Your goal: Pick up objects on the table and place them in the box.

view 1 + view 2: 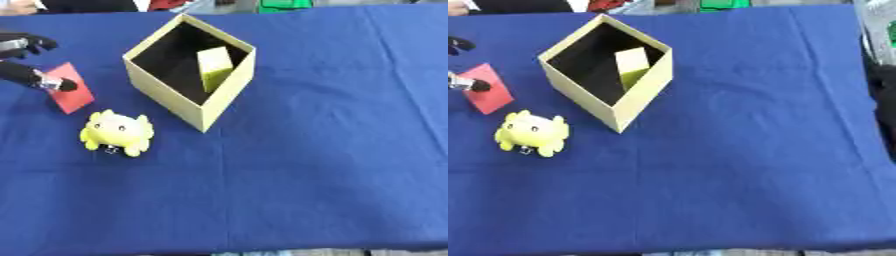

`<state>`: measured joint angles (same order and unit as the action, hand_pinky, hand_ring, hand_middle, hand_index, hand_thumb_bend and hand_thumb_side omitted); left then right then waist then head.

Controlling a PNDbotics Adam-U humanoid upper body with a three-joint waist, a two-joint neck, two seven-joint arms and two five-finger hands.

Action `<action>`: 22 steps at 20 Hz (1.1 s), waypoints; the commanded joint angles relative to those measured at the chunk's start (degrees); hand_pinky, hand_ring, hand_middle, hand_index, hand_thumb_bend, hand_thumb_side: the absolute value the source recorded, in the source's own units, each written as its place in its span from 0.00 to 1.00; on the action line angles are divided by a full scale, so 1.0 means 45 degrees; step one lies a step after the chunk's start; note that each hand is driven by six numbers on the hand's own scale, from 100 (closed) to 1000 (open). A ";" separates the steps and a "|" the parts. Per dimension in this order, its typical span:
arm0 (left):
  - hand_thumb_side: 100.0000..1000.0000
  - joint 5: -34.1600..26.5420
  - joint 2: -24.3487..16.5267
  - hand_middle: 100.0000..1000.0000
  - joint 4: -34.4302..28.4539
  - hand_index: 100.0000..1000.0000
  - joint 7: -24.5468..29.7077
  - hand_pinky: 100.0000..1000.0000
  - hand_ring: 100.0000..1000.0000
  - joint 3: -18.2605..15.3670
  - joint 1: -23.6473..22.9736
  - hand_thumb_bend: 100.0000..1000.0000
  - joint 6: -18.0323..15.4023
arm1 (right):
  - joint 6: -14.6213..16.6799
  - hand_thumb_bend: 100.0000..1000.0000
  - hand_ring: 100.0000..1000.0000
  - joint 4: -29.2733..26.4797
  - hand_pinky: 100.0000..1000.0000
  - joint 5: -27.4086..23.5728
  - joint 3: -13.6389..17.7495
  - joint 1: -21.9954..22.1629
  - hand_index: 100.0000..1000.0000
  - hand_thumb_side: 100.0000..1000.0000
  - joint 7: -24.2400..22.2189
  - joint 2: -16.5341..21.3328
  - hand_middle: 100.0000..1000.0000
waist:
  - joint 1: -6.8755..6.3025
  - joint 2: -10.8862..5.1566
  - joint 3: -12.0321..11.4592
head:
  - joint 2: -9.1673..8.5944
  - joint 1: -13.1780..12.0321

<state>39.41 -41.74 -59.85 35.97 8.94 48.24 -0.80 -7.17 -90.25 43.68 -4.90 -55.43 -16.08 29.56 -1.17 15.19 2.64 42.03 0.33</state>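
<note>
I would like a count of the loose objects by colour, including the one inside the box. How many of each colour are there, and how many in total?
Yellow: 2, the plush toy on the cloth and the block inside the box.
Red: 1, the block beside the left hand.
Total: 3.

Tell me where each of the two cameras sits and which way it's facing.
Left eye view: in the robot's head, looking down at the blue-clothed table; the black left hand shows at the left edge, over a red block.
Right eye view: same head, slightly shifted; only fingertips show.
Both share the open cardboard box, yellow block and yellow plush toy.
</note>
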 commanded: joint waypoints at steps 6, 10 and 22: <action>0.63 0.0394 -0.0064 0.93 0.0505 0.99 -0.0255 0.90 0.94 -0.0150 0.0394 0.63 0.0128 | -0.0121 0.00 0.83 -0.0233 0.89 -0.0154 0.0196 -0.0173 0.81 0.90 -0.0043 0.0127 0.77 | -0.0033 -0.0152 0.0061 | -0.0223 -0.0088; 0.63 0.0674 0.0025 0.90 0.0845 0.97 -0.0298 0.89 0.94 -0.0188 0.0396 0.62 0.0143 | -0.0160 0.00 0.83 -0.0250 0.89 -0.0213 0.0229 -0.0167 0.81 0.90 -0.0031 0.0102 0.77 | -0.0033 -0.0094 0.0093 | -0.0275 -0.0136; 0.63 0.0607 0.0205 0.62 0.1052 0.82 -0.0608 0.83 0.82 -0.0246 0.0386 0.39 0.0148 | -0.0193 0.00 0.83 -0.0290 0.89 -0.0302 0.0344 -0.0109 0.80 0.90 -0.0010 0.0086 0.77 | -0.0031 -0.0036 0.0110 | -0.0312 -0.0160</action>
<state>42.45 -39.72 -54.34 33.73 8.54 48.89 -0.19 -7.88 -90.36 42.73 -4.18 -55.04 -16.31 29.05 -1.28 16.08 3.15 41.20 -0.33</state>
